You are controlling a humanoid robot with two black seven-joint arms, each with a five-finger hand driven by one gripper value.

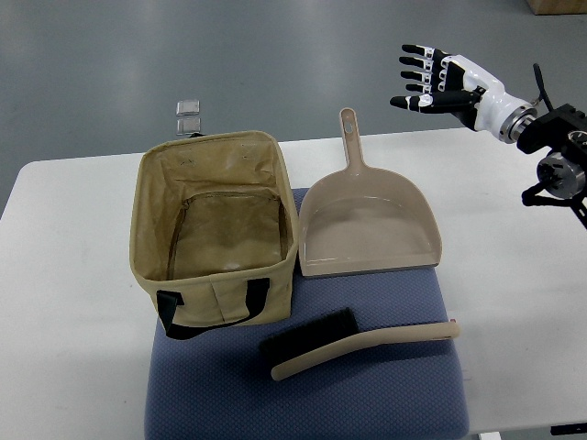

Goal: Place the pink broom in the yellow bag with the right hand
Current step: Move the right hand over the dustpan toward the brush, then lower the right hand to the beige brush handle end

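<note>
A beige-pink hand broom with black bristles lies flat on the blue mat, its handle pointing right. The open khaki-yellow bag with black handles stands on the mat's left part, its inside empty. My right hand hovers high at the upper right, beyond the table's far edge, fingers spread and holding nothing. It is far from the broom. The left arm does not show.
A beige dustpan lies just right of the bag, handle pointing away. The white table carries the mat. Two small clear squares lie on the grey floor behind the bag.
</note>
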